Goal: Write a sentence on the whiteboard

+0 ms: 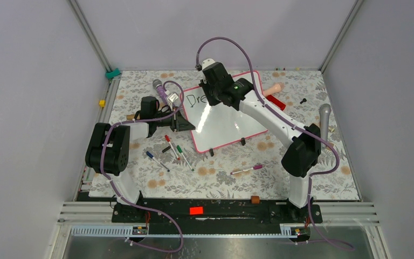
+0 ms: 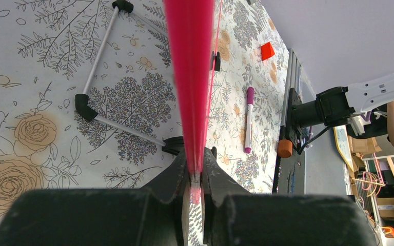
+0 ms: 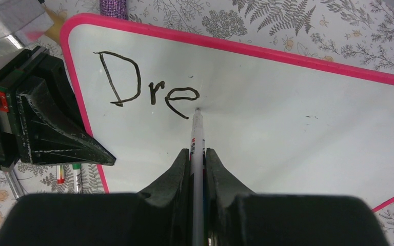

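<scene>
Whiteboard (image 1: pixel 223 121), pink-framed, sits askew at the middle of the floral bench (image 1: pixel 323 178), its two black feet on the near side. Left jaws clamped on the frame at the board's left edge. Right jaws clamped on a marker (image 3: pixel 198 130) held over the board, tip touching the white surface just right of the last letter. Sentence (image 3: pixel 146 89) reads only "Dre", at the top-left corner. Loose pens (image 1: pixel 175 150) lie on the bench beside the board's near-left corner.

plain grey walls (image 1: pixel 27 81) surround a floral-clothed table (image 1: pixel 215 178); aluminium rails (image 1: pixel 89 33) rise at both back corners, under even, diffuse light.
</scene>
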